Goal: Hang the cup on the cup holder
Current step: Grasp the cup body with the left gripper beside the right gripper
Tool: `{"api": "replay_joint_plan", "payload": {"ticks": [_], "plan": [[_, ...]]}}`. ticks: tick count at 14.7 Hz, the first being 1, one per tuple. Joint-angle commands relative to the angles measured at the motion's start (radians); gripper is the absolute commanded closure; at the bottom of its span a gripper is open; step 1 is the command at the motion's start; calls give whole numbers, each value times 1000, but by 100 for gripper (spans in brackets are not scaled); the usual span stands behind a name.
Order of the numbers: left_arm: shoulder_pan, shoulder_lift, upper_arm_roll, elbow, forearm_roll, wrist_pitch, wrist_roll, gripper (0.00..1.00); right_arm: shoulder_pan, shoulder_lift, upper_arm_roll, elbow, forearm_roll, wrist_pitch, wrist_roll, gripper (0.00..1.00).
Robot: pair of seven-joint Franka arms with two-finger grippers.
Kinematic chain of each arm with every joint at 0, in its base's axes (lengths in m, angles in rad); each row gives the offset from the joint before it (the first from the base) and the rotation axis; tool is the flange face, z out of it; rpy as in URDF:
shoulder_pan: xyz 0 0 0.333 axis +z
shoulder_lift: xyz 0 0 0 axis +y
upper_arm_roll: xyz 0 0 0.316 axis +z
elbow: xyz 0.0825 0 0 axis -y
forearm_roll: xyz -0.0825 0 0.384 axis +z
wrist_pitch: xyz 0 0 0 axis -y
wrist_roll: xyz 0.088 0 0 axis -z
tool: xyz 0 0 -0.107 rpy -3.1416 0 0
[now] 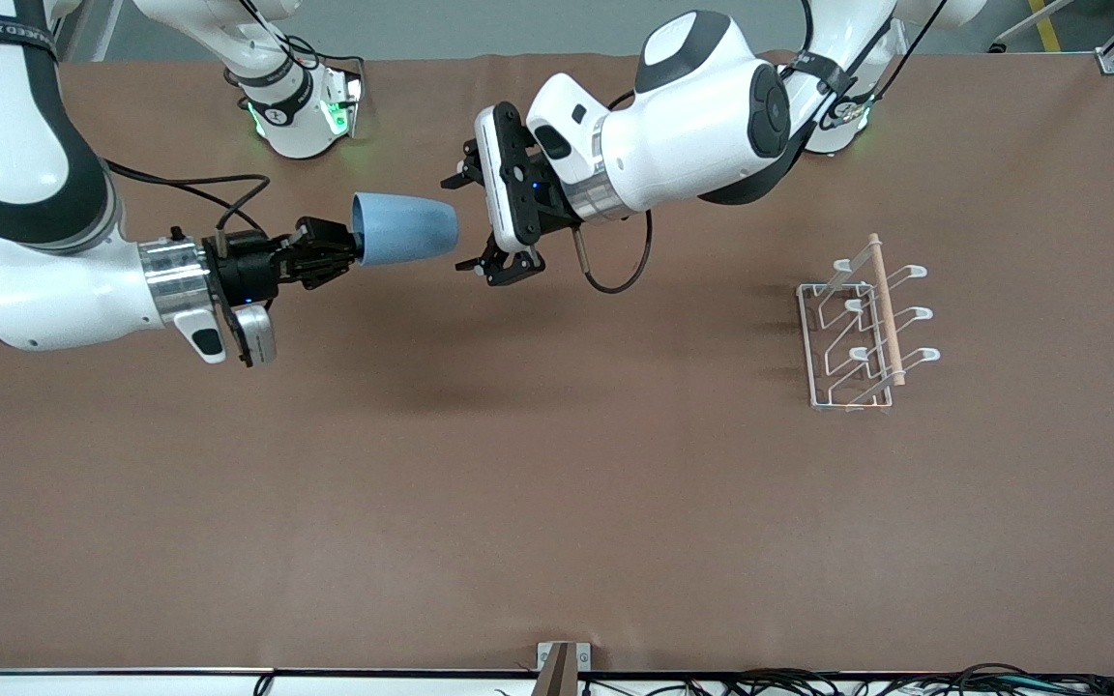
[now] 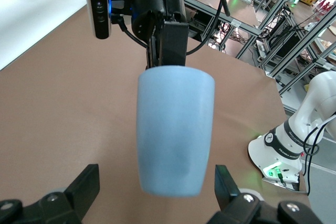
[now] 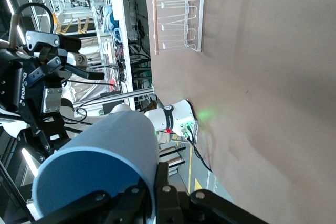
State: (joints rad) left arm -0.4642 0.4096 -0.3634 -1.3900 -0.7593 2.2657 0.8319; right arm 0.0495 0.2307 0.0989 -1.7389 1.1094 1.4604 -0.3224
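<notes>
Front view shows the right gripper (image 1: pixel 349 253) up over the table (image 1: pixel 557 503) toward the right arm's end, its fingers clamped on the rim of the cup (image 1: pixel 405 230). That light-blue tumbler is held on its side in the air, its closed bottom pointing at the left gripper (image 1: pixel 480 224). The left gripper hangs just beside that bottom with its jaws spread wide, not touching the cup. Seen from the left wrist view, the cup (image 2: pixel 175 129) sits between the two open fingers (image 2: pixel 84 188), with the right gripper (image 2: pixel 168 51) pinching its rim. The right wrist view shows the cup (image 3: pixel 100 156) close up in its own fingers. The cup holder (image 1: pixel 864 324) stands on the table toward the left arm's end, well apart from both grippers, all of its prongs bare
</notes>
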Motion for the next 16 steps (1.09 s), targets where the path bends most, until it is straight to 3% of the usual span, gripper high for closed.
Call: {"api": "replay_joint_plan", "payload": {"ticks": [1,8,12,16], "plan": [[-30,17,9,31,38,5,-30,3,29,-16,-5,-19,26,-3,-12,100],[-50,38,11,54,92,5,-37,5,75,-16,-7,-2,61,3,-3,100],[-50,31,-2,52,224,0,-131,5,98,-16,-8,18,61,11,34,100],[-65,37,0,48,232,-8,-134,7,108,-16,-8,22,61,15,45,99]]}}
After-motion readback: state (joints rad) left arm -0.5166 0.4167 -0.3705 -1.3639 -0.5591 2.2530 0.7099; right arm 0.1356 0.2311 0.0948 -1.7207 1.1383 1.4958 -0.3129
